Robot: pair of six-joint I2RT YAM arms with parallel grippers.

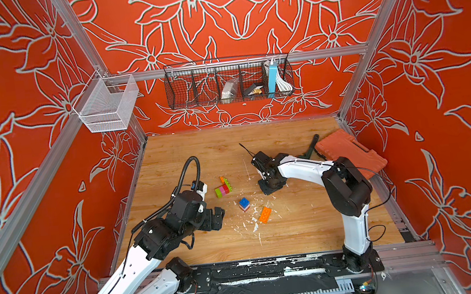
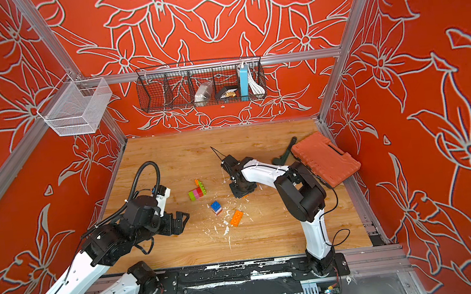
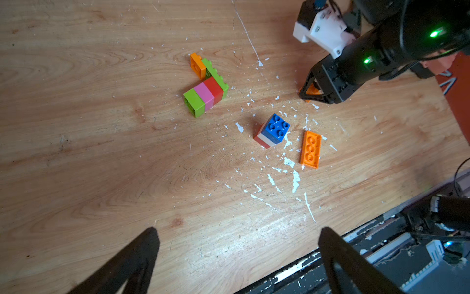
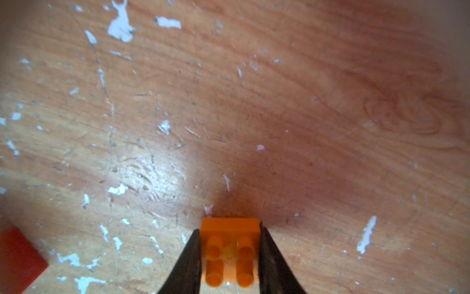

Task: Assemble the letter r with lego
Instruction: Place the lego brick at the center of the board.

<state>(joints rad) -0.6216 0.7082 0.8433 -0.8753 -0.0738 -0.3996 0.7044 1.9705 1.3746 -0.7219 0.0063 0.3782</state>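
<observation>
Two loose pieces lie mid-table, blue-white-red stack (image 3: 272, 131) and flat orange plate (image 3: 310, 149), near the lime-pink-red row (image 3: 204, 96) (green and orange bricks (image 3: 212, 73) at its end, apparently joined). Right gripper (image 4: 230, 229) pinches a small orange brick (image 4: 230, 252) low by the table (image 3: 76, 152); left gripper (image 3: 239, 233) gapes wide, empty.

orange brick (image 4: 230, 250); blue-white-red stack (image 3: 273, 129); red floral walls (image 1: 243, 17)

In both top views, right of centre, the body of the right gripper (image 1: 270, 187) hides its fingertips and the orange brick (image 4: 229, 225) between them. In the right wrist view this brick is inside the frame, its four studs showing; an unidentifiable red shape is blurred and cut by the frame edge. The right arm (image 1: 303, 170) hides part of the case (image 1: 343, 149). Basket (image 1: 182, 90) contents, upper centre, are too small to identify.
</observation>
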